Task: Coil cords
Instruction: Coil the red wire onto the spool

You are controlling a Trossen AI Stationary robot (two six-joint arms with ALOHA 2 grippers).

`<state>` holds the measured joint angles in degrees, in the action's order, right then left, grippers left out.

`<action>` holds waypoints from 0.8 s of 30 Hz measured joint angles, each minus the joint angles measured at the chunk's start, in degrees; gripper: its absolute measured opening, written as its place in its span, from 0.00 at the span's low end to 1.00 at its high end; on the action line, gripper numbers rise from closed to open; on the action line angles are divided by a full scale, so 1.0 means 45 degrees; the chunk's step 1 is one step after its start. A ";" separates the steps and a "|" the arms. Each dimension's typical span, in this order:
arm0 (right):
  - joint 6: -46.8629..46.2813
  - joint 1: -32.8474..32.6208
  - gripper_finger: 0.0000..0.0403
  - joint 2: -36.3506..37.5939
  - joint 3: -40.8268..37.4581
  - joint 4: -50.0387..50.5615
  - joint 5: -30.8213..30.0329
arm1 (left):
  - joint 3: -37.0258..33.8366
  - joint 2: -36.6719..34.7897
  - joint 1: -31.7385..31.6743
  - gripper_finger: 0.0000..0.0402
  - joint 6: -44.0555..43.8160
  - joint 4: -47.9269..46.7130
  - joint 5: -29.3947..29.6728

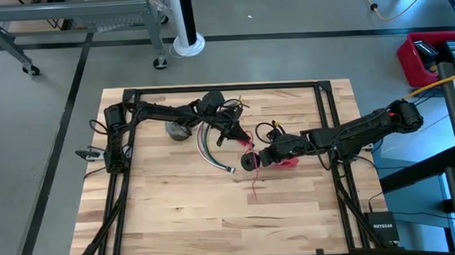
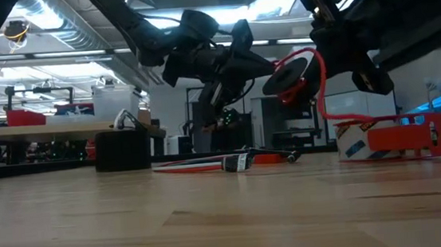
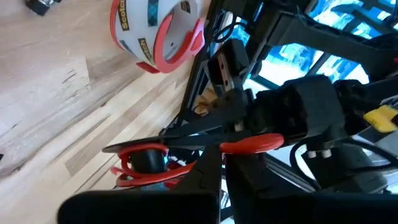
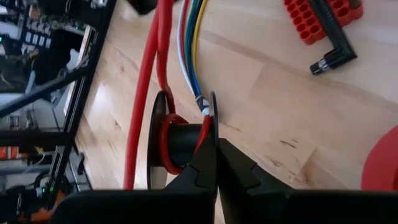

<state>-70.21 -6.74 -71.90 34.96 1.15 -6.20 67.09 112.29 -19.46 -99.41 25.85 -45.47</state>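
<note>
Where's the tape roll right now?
In the high view, the tape roll sits on the table right of centre, just beside the right gripper and its spool.

Two dark robot arms work over one pale wooden butcher-block table [image 1: 177, 216], each ending in one claw: the left claw [image 1: 240, 138] and the right claw [image 1: 254, 159], both closed. One black spool wound with red cord [image 1: 249, 161] sits between them. Just beside that spool lies one long bundle of thin red, green, white and grey wires [image 1: 209, 148]. One red-and-white tape dispenser [image 2: 390, 138] and one squat black cylinder [image 2: 122, 149] also stand on the table.
</note>
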 joint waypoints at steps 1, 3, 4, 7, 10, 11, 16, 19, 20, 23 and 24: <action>-0.0062 0.0000 0.01 0.0000 0.0000 -0.0010 -0.0138 | 0.0000 0.0000 0.0076 0.00 0.0008 0.0004 0.0000; -0.0242 0.0000 0.01 0.0000 0.0000 -0.0038 -0.0343 | 0.0000 0.0000 0.0236 0.00 -0.0088 0.0023 0.0005; -0.0386 0.0000 0.01 0.0000 0.0000 -0.0033 -0.0464 | 0.0000 0.0000 0.0320 0.00 -0.0116 0.0027 0.0005; -0.0671 0.0000 0.01 0.0000 0.0000 -0.0035 -0.0978 | 0.0059 0.0008 0.0529 0.00 -0.0149 0.0116 -0.0063; -0.0922 0.0005 0.01 0.0000 0.0000 -0.0031 -0.1546 | 0.0346 0.0015 0.0709 0.00 -0.0147 0.0139 -0.0152; -0.1015 0.0005 0.01 0.0000 0.0000 -0.0035 -0.1786 | 0.0457 0.0015 0.0751 0.00 -0.0133 0.0130 -0.0155; -0.1203 0.0005 0.01 0.0000 0.0000 -0.0060 -0.2833 | 0.1077 0.0015 0.0942 0.00 0.0185 0.0130 -0.0269; -0.1389 0.0005 0.01 0.0000 0.0000 -0.0060 -0.3422 | 0.1240 0.0015 0.1064 0.00 0.0400 0.0052 -0.0355; -0.1395 0.0005 0.01 0.0000 0.0000 -0.0060 -0.3576 | 0.1253 0.0015 0.1100 0.00 0.0508 -0.0026 -0.0381; -0.1393 0.0005 0.01 0.0000 0.0000 -0.0170 -0.4216 | 0.1253 0.0015 0.1270 0.00 0.0545 -0.0090 -0.0468; -0.1392 0.0005 0.01 0.0000 0.0000 -0.0230 -0.4474 | 0.1253 0.0015 0.1341 0.00 0.0625 -0.0127 -0.0492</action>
<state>-76.48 -6.72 -71.90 34.96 0.12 -26.33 72.73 112.36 -13.42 -96.59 25.28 -47.69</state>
